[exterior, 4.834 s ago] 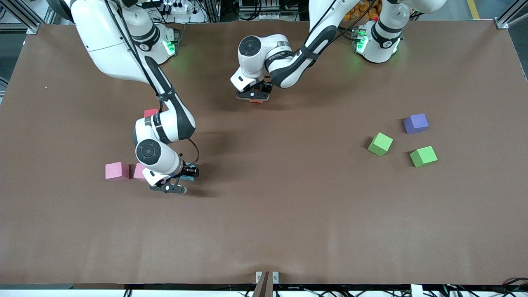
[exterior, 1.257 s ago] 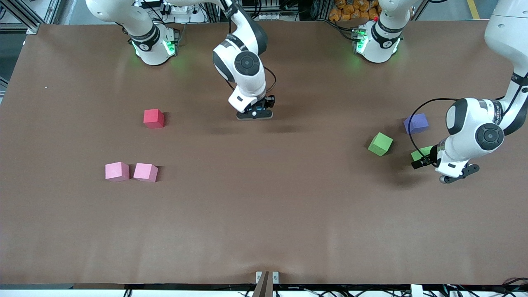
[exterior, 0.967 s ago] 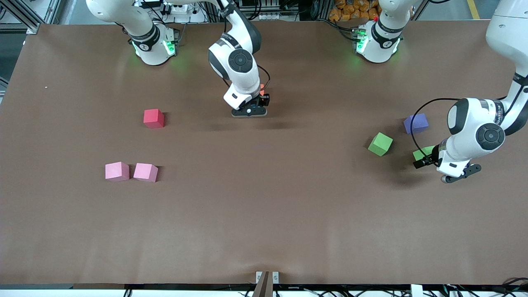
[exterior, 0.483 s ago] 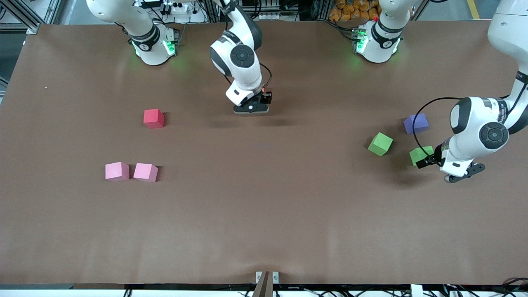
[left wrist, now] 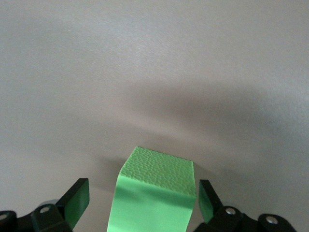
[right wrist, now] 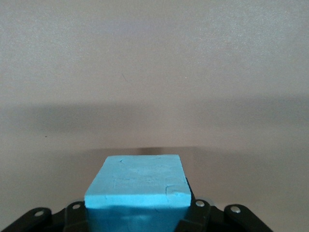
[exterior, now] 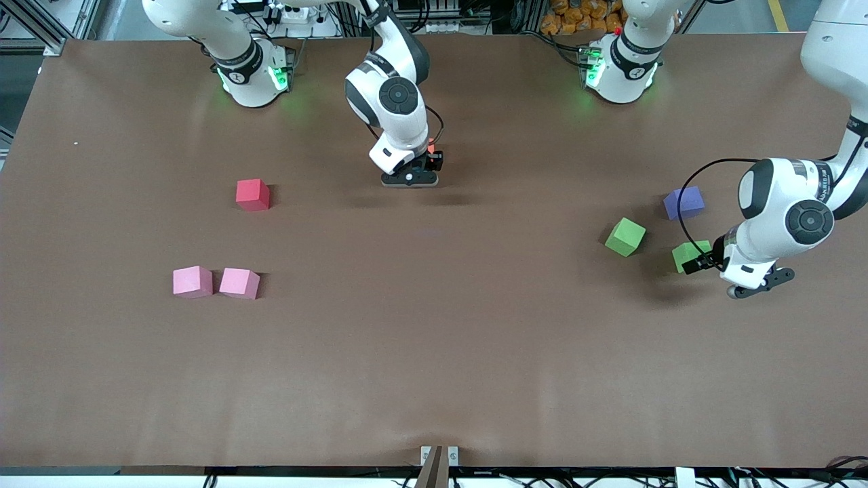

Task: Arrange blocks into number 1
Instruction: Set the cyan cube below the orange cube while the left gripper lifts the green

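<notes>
Movement since half a second ago is slight: the right end effector (exterior: pixel 409 179) has drifted a little toward the right arm's end and the orange cube (exterior: pixel 430 146) peeks out again beside its wrist, while the left end effector (exterior: pixel 754 287) has lifted a touch at the left arm's end of the worktop (exterior: pixel 434 352). The right end effector (right wrist: pixel 140 215) pinches a light blue cube (right wrist: pixel 136 193), its matte top faintly cracked, low over the worktop just beside the orange cube. The left end effector (left wrist: pixel 140 205) is spread wide, its fingers (left wrist: pixel 77 202) flanking a green cube (left wrist: pixel 153 193) with a gap on each side; the cube's pebbled top faces the wrist camera. A second green cube (exterior: pixel 625 236) sits tilted near the purple cube (exterior: pixel 683 202). Two pink cubes (exterior: pixel 215 282) lie side by side toward the right arm's end, nearer the front camera than the red cube (exterior: pixel 253 194)
</notes>
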`<action>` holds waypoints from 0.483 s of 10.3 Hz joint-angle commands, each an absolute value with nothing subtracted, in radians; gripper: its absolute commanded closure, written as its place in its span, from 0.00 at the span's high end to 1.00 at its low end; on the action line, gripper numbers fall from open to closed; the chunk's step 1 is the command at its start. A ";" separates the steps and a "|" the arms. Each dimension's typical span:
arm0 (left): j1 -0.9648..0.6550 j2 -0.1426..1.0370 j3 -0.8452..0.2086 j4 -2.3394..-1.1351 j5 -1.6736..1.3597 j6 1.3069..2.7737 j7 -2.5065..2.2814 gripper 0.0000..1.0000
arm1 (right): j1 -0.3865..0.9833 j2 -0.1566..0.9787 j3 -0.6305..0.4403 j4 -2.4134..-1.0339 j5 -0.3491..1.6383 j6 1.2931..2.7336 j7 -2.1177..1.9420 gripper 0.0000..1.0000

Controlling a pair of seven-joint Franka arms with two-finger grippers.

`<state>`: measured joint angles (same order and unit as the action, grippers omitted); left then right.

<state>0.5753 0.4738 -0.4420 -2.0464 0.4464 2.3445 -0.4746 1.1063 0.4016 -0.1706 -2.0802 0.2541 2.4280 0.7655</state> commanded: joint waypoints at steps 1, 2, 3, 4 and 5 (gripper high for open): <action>0.588 0.454 -0.457 -2.086 0.466 2.347 -0.384 1.00 | 1.127 0.406 -0.181 -2.088 0.272 2.453 0.793 0.57; 0.588 0.457 -0.457 -2.095 0.466 2.358 -0.383 1.00 | 1.129 0.410 -0.181 -2.086 0.272 2.463 0.811 0.57; 0.588 0.465 -0.457 -2.100 0.466 2.368 -0.383 1.00 | 1.131 0.416 -0.181 -2.086 0.272 2.473 0.813 0.57; 0.586 0.477 -0.457 -2.100 0.466 2.375 -0.383 1.00 | 1.134 0.423 -0.181 -2.086 0.273 2.482 0.813 0.57; 0.586 0.485 -0.457 -2.100 0.466 2.375 -0.376 1.00 | 1.135 0.428 -0.181 -2.086 0.272 2.485 0.813 0.57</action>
